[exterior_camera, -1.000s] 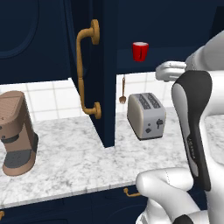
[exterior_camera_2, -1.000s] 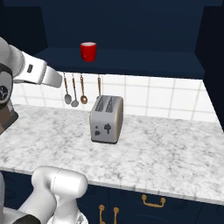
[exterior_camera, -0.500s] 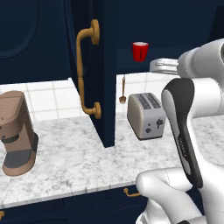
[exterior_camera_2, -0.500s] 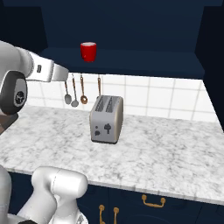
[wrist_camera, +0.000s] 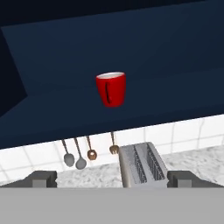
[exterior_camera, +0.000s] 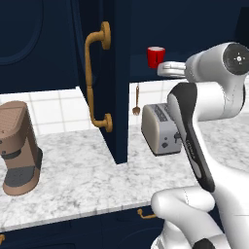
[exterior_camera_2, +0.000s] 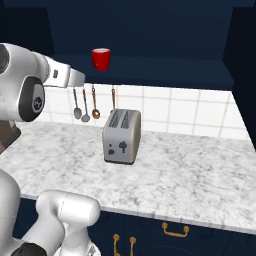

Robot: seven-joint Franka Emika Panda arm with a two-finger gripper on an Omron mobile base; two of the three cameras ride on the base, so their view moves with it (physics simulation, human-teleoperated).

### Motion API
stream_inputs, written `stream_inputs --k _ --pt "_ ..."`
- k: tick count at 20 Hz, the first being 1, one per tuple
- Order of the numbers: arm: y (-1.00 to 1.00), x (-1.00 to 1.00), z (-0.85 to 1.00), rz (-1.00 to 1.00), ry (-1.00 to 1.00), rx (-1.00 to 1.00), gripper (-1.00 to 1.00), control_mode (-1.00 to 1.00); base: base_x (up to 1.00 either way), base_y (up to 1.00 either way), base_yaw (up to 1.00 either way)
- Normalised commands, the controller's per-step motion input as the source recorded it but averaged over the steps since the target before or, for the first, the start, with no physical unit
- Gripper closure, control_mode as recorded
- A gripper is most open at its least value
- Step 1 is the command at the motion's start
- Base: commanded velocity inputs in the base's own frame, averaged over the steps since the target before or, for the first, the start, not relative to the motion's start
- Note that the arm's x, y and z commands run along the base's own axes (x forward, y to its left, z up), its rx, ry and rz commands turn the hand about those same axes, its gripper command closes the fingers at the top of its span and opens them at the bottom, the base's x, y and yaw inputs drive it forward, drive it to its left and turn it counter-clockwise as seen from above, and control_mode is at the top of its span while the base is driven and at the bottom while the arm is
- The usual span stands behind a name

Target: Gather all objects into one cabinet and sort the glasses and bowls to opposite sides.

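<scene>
The red cup (wrist_camera: 111,89) stands upright on the dark shelf (wrist_camera: 175,94) inside the open cabinet (exterior_camera: 121,97), above the toaster (wrist_camera: 142,165). In the hand view, the cup sits at twelve o'clock from the gripper (wrist_camera: 112,178), well apart. The fingers (wrist_camera: 41,178) are spread wide and hold nothing. The gripper must go up and forward.

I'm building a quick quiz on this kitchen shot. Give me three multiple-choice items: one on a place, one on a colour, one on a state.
1. Where does the red cup stand?
A. on the navy shelf above the toaster
B. on the counter
C. inside the toaster

2. What colour is the toaster?
A. red
B. silver
C. tan

3. How are the gripper fingers?
A. shut on the cup
B. shut on a spoon
C. apart, holding nothing

Answers: 1 A, the cup sits on the shelf; 2 B, its body is silver-grey; 3 C, the hand view shows both fingers wide apart.
</scene>
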Motion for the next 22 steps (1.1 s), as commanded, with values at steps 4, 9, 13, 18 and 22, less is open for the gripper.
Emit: stream_inputs --k 4,9,13,18,22 --pt "0.01 0.48 0.00 0.00 0.04 0.00 -1.00 -1.00 0.00 0.00 0.00" --pt "0.05 0.49 0.00 0.00 0.06 0.00 -1.00 -1.00 0.00 0.00 0.00" --pt "0.00 0.38 0.00 0.00 0.01 0.00 -1.00 -1.00 0.00 0.00 0.00" --pt "0.00 0.43 0.00 0.00 0.00 0.00 -1.00 -1.00 0.00 0.00 0.00" --pt "0.00 0.56 0.00 0.00 0.00 0.00 -1.00 -1.00 0.00 0.00 0.00"
